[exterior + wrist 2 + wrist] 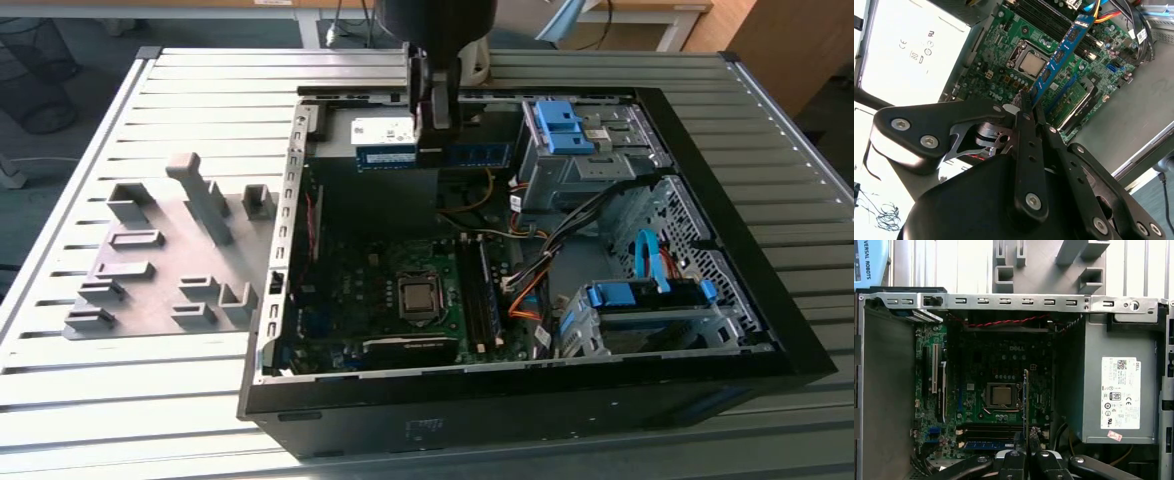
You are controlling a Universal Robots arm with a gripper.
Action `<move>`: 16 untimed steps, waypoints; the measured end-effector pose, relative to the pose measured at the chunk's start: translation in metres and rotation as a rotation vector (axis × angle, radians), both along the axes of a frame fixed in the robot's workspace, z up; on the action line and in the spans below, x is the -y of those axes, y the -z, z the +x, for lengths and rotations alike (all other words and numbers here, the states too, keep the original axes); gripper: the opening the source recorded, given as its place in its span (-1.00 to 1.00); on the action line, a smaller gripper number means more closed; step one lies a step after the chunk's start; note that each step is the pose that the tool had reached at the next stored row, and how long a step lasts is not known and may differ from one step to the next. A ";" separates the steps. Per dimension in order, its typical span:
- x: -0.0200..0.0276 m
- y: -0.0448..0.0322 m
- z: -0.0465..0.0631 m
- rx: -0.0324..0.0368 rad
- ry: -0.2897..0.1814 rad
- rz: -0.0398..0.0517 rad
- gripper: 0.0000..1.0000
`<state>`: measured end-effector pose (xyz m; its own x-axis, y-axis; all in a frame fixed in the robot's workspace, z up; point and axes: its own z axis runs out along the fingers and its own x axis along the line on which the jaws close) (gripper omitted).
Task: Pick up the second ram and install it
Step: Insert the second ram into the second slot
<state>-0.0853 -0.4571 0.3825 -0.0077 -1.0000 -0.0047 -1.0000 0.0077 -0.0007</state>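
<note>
Black two-finger hand (1026,107) clamped on the long thin blue-green memory board w/ white sticker and dark chips, the second ram (1061,50), gripped at about mid-length, fingers (1023,131) pressed on both faces. Ram held in air above the open black desktop computer case (747,345) lying on its side on the grey slatted metal surface (160,420); in exterior view ram (400,140) hangs level at far end of case, sticker toward exterior view's left, in front of the silver power supply box (350,135). In first wrist view ram (1026,400) seen edge-on, upright above the green motherboard (974,370), just beside the square metal CPU (1002,395), not touching board. Another blue-green memory stick (989,445) already seated in a slot on the motherboard. Grey plastic fixture w/ upright blocks (167,250) on surface to exterior view's left of case, well apart from hand. Blue plastic drive brackets (561,125) at far right of case, more near right (647,293) w/ blue and orange cables.
</note>
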 end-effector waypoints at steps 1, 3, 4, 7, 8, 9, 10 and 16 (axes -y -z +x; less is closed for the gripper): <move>0.0000 0.0001 0.000 0.0000 0.010 -0.0002 -0.72; -0.0001 0.0003 0.000 0.0003 0.035 -0.0005 -0.72; -0.0001 0.0005 0.000 0.0004 0.048 -0.0008 -0.72; -0.0001 0.0014 0.000 0.0011 0.097 -0.0009 -0.72; -0.0001 0.0017 0.000 0.0014 0.115 -0.0009 -0.72; -0.0001 0.0019 0.000 0.0016 0.132 -0.0010 -0.72; -0.0001 0.0022 0.000 0.0019 0.150 -0.0010 -0.72; -0.0001 0.0039 0.000 0.0028 0.254 -0.0012 -0.72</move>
